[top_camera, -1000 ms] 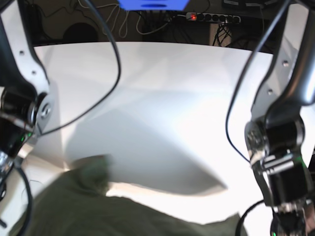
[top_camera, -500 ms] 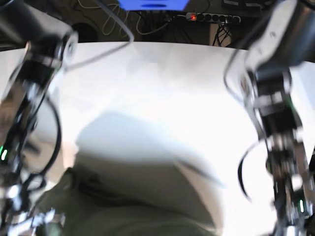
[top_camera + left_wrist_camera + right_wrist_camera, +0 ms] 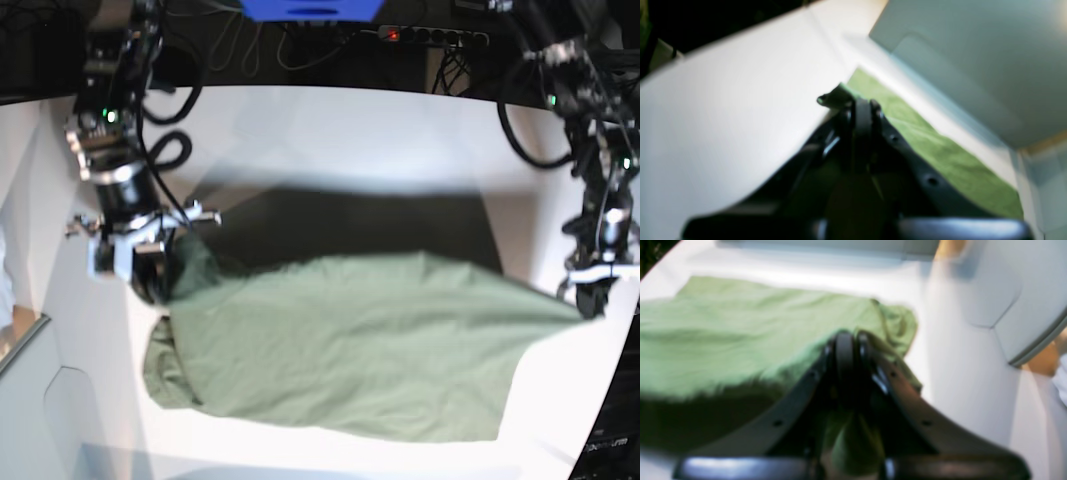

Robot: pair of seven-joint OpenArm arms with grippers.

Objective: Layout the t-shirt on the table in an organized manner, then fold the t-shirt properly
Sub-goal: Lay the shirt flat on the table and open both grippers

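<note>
Olive t-shirt stretched above white table, left end effector and right end effector each pinching an edge

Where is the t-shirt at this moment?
In the base view the t-shirt is stretched across the near half of the table, held between the right gripper on that view's left and the left gripper on its right.

power strip, blue box, cables

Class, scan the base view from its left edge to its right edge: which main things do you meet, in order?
Right gripper → t-shirt → left gripper, all over the white table.
</note>
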